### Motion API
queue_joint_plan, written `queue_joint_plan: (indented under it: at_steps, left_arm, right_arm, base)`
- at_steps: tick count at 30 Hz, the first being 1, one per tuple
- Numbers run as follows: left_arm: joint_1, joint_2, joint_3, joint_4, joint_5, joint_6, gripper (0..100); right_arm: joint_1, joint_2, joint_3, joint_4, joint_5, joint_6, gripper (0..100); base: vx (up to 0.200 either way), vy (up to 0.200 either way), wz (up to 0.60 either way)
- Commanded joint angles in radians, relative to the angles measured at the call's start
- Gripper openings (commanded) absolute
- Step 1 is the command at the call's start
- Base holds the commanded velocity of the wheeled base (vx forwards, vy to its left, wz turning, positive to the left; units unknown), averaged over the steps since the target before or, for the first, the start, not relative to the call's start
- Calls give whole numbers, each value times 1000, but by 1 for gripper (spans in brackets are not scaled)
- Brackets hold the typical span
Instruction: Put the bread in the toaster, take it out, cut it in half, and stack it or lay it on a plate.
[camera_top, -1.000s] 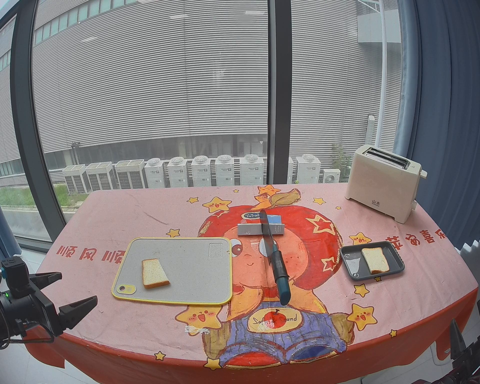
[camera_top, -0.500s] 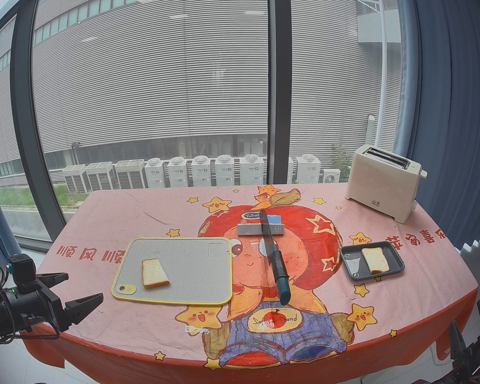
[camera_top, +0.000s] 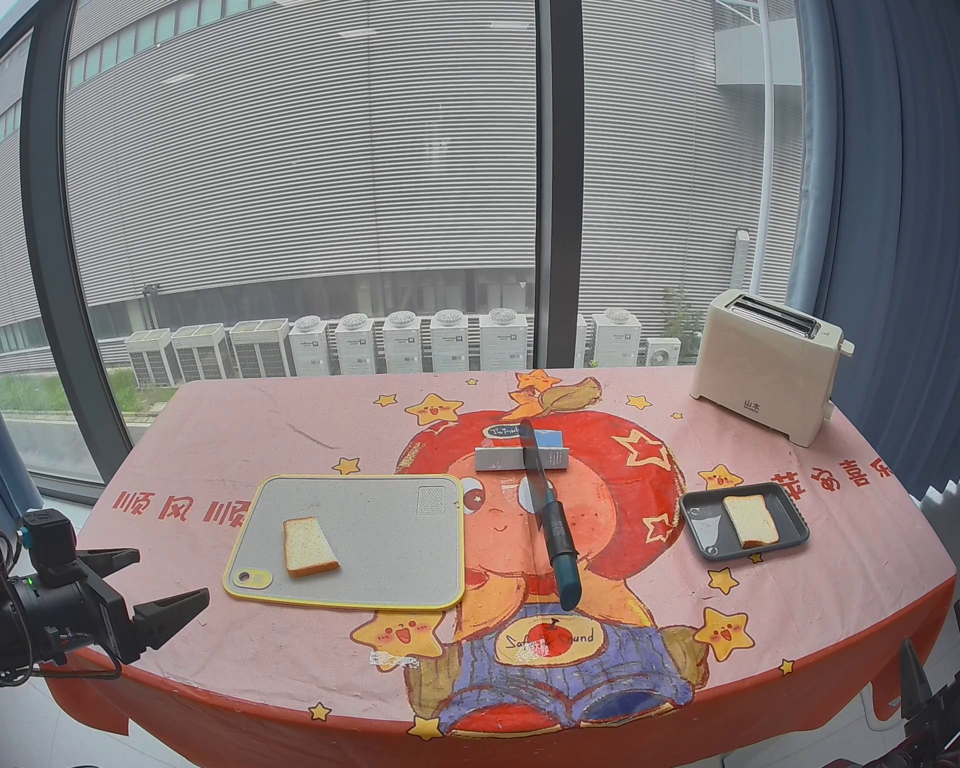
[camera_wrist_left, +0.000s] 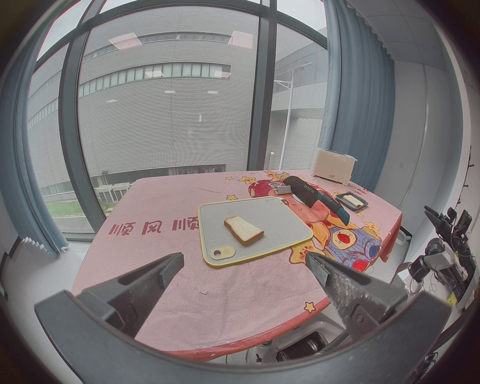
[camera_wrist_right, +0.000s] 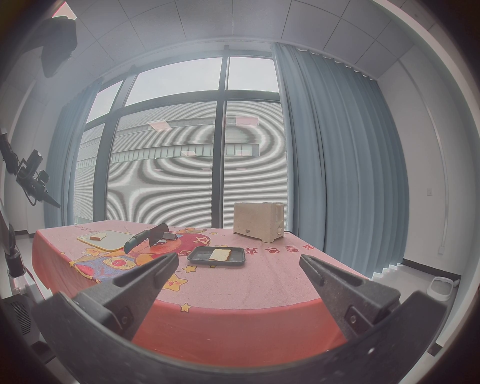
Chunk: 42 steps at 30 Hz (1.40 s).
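**Both grippers spread and empty, off the table**

Left gripper (camera_top: 170, 575) hung at the near-left edge of the table (camera_top: 250, 430), fingers wide apart, nothing between them. Right gripper (camera_wrist_right: 239, 259) sat off the near-right corner, also spread and empty.

One bread piece (camera_top: 309, 546) lay on the grey cutting board (camera_top: 400, 540), left of centre. A second bread piece (camera_top: 750, 520) lay in the dark tray (camera_top: 790, 515) on the right. Knife (camera_top: 550, 525) lay between them, blade propped on a small grey block (camera_top: 495, 458). Toaster (camera_top: 768, 362) stood at the far-right corner.

Pink cartoon cloth (camera_top: 620, 640) covered the table. Full-height window (camera_top: 300, 180) stood behind it, with a blue curtain (camera_top: 890, 220) to the right.
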Motion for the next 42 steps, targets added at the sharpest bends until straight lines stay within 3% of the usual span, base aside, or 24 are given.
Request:
queue_joint_plan:
  at_steps: [1,22,25,28,30,33,42]
  left_arm:
    - [0,6,-2,-2,0,1,100]
    - [-1,14,-10,-5,0,1,100]
    - [-1,61,-13,-51,0,-1,100]
    - [0,87,-4,-97,0,-10,100]
    - [0,120,-1,-143,0,-34,100]
    - [0,135,-1,-167,0,-50,100]
    - [0,160,-16,-184,0,-54,100]
  right_arm:
    - [0,-16,18,-1,-1,1,100]
    - [2,-16,18,1,0,1,100]
    - [2,-16,18,1,0,1,100]
    - [2,-16,18,1,0,1,100]
    - [2,-16,18,1,0,1,100]
    - [2,-16,18,1,0,1,100]
    - [2,-16,18,2,2,1,100]
  base:
    - [0,0,0]
    - [0,0,0]
    - [0,0,0]
    - [0,0,0]
    - [0,0,0]
    - [0,0,0]
    - [0,0,0]
